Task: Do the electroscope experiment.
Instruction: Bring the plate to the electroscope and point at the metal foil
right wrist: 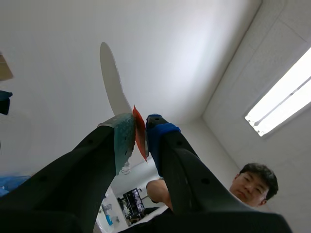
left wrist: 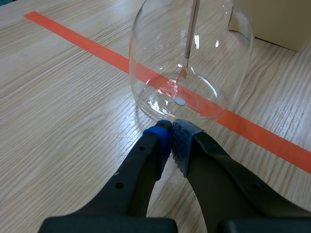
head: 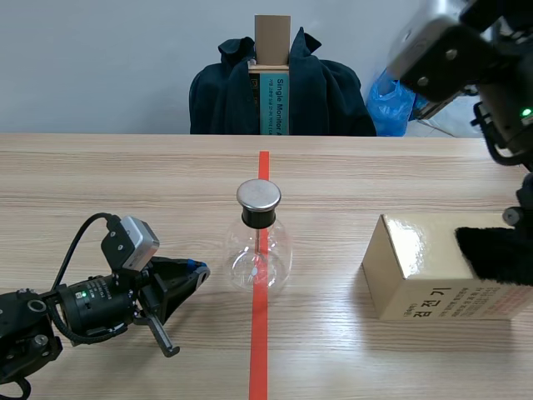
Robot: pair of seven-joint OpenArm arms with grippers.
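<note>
The electroscope [head: 259,242], a clear round flask with a black stopper and a metal disc on top, stands on the red tape line mid-table. In the left wrist view its glass bulb [left wrist: 160,53] shows a thin metal strip [left wrist: 191,34] hanging inside. My left gripper [left wrist: 171,133] lies low on the table, shut on nothing, its tips just short of the flask's base [head: 200,268]. The right arm [head: 450,50] is raised at the upper right. Pointing up toward the ceiling, my right gripper [right wrist: 140,136] is shut on a thin white plate [right wrist: 111,80] with a red patch.
A tan cardboard box [head: 425,279] sits at the right of the table with a black furry cloth [head: 495,254] on top. Beyond the far edge are a chair draped in a dark jacket [head: 333,96] and a blue bag [head: 391,100]. A person [right wrist: 252,182] shows under the right gripper.
</note>
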